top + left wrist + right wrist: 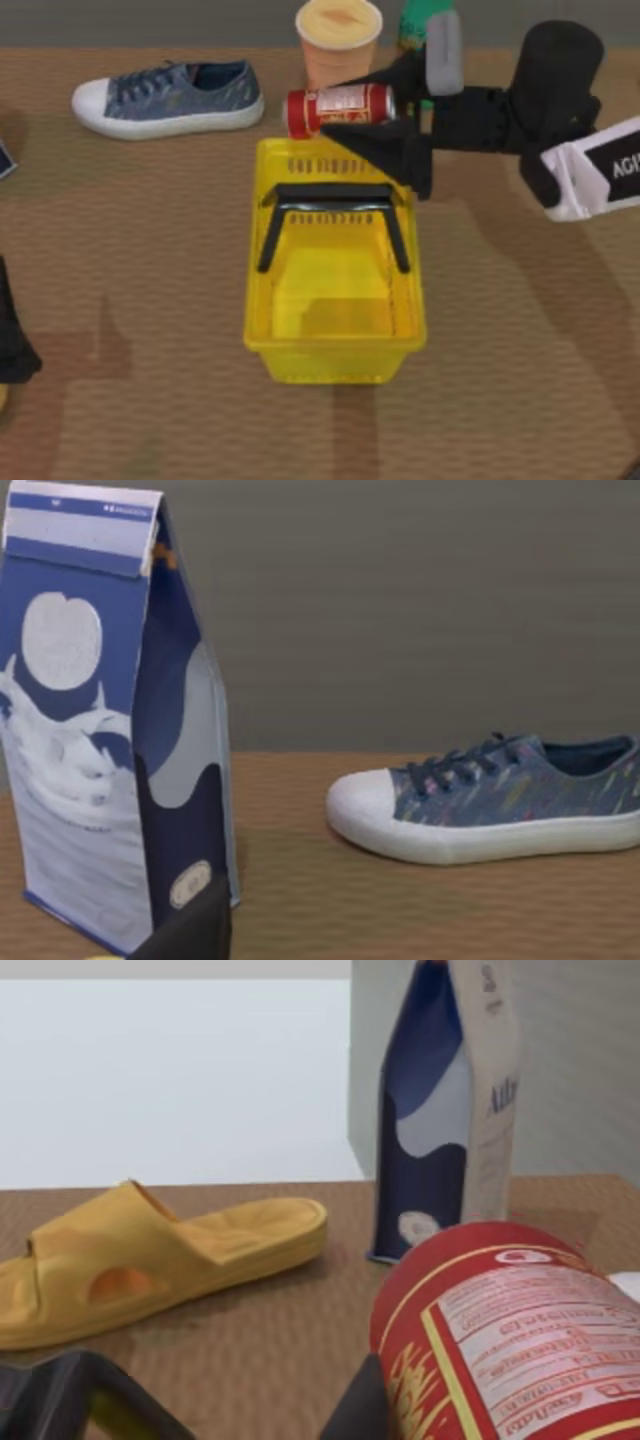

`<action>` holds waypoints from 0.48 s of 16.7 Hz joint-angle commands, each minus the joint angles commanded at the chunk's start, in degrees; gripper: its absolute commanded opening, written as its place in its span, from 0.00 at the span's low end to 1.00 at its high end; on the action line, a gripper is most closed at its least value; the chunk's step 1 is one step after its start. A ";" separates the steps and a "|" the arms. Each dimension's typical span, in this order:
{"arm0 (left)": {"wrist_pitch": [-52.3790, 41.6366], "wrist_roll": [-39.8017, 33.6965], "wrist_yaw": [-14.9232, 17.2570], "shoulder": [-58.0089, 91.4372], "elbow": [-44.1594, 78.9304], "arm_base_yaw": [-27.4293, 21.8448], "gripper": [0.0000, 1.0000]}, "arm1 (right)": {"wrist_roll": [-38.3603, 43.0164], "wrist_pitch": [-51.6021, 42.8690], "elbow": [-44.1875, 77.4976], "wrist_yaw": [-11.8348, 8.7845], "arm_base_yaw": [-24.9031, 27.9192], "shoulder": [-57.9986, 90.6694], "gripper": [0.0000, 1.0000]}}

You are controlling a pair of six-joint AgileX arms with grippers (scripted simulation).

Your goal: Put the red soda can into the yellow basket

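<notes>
Right gripper pinching red soda can, long axis horizontal, poised over far rim of yellow basket; basket opening lying just nearward below gripper.

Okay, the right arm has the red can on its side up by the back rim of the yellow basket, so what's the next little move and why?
Probably carry it a little further toward the basket's middle before letting go. In the top view the right tool grips the red soda can lying sideways, level with the far rim of the yellow basket rather than over its open floor. The black handle crosses just inside that rim, so releasing here risks the can striking it.
</notes>
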 joint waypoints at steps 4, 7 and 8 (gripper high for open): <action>0.00 0.00 0.00 0.00 0.00 0.00 1.00 | -0.13 5.37 -1.46 0.20 0.18 4.49 0.00; 0.00 0.00 0.00 0.00 0.00 0.00 1.00 | -0.13 5.38 -1.47 0.20 0.18 4.49 0.00; 0.00 0.00 0.00 0.00 0.00 0.00 1.00 | -0.13 5.38 -1.47 0.20 0.18 4.49 0.08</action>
